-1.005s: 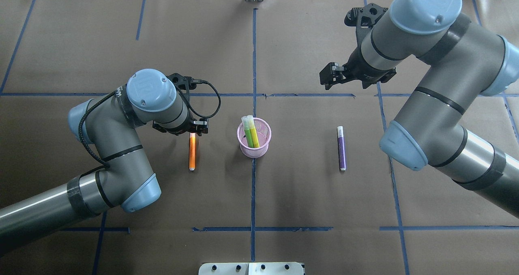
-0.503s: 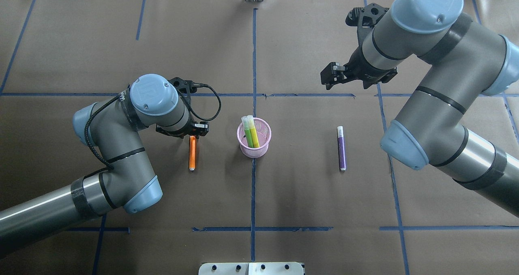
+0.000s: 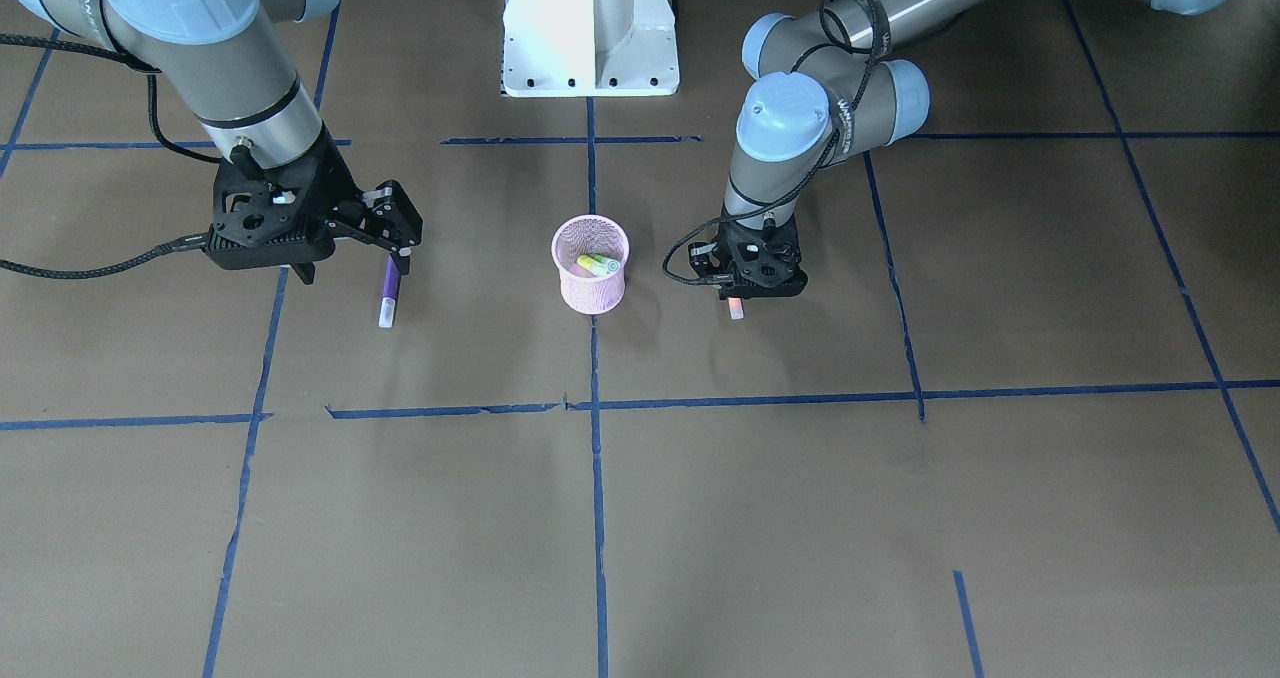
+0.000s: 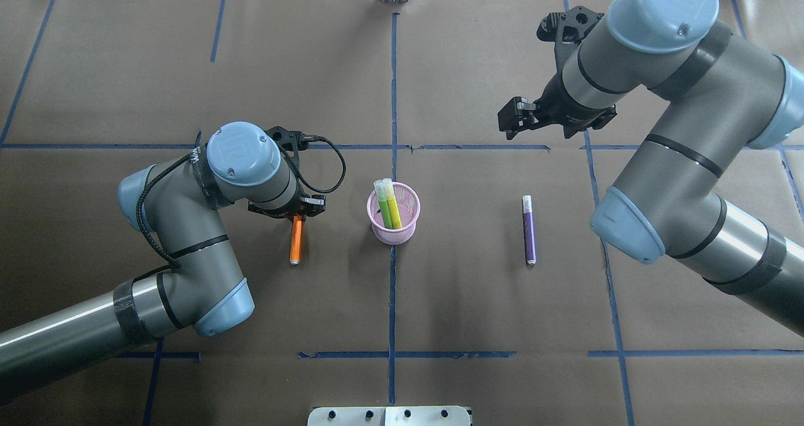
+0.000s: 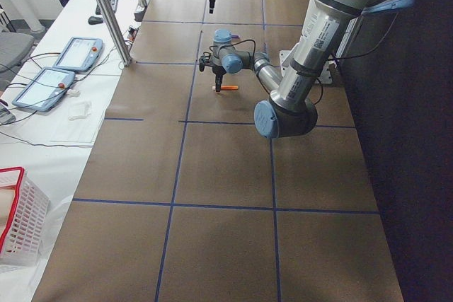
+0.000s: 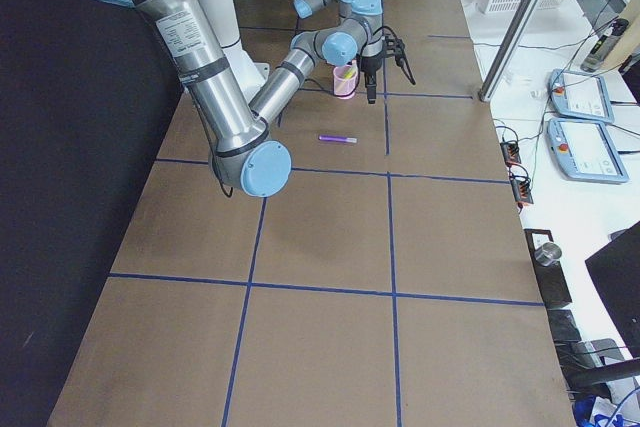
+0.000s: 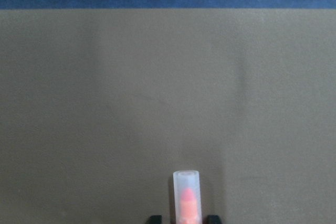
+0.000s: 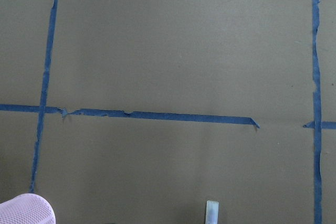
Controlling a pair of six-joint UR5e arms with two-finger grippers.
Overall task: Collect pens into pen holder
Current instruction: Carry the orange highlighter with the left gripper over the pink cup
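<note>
Beside pen holder, left gripper straddles orange pen at cap end, can't tell if clamped; end-grip cld let it swing n miss the rim. Right gripper apart.

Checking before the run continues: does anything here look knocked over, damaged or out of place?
Nothing serious. The pen holder stands upright, two pens inside; the orange pen and purple pen lie flat on the table. Only the blue tape looks ragged, torn near the centre crossing.
</note>
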